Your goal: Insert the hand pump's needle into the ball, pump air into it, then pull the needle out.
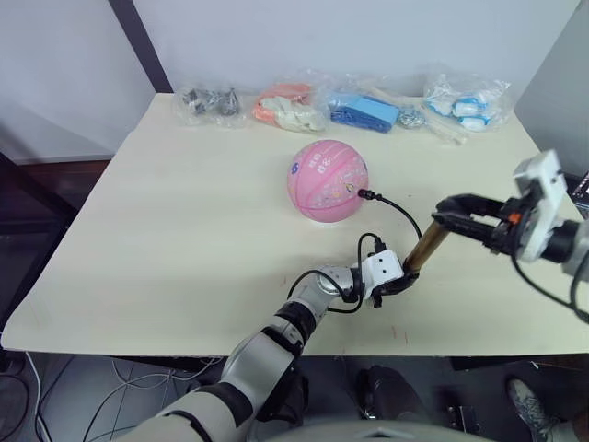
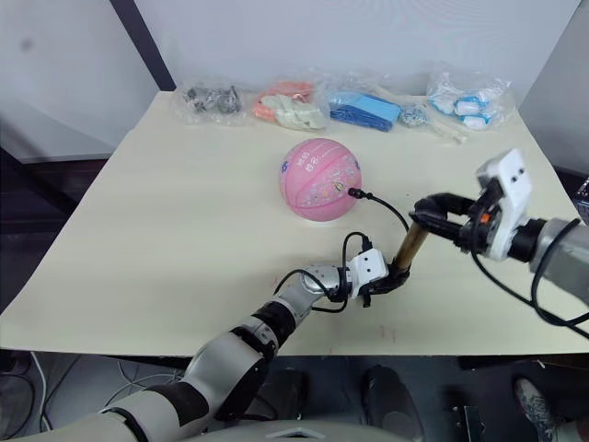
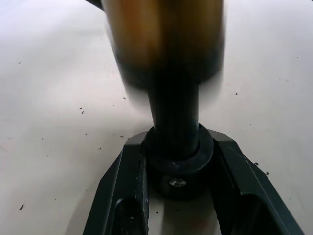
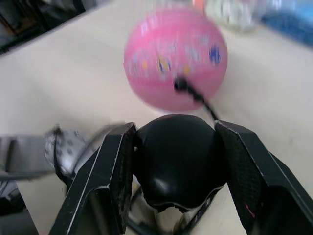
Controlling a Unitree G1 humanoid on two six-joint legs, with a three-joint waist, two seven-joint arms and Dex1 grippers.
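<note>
Pale wooden table (image 1: 184, 230) against white wall (image 1: 368, 37), cables on floor (image 1: 55, 405)

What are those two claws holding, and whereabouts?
Both hold the hand pump: the left gripper clamps its lower black end, the right gripper its black top handle.

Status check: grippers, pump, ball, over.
Left gripper shut on hand pump base, right gripper shut on its handle. Needle seated in ball. Bagged items behind ball, not obstructing.
</note>
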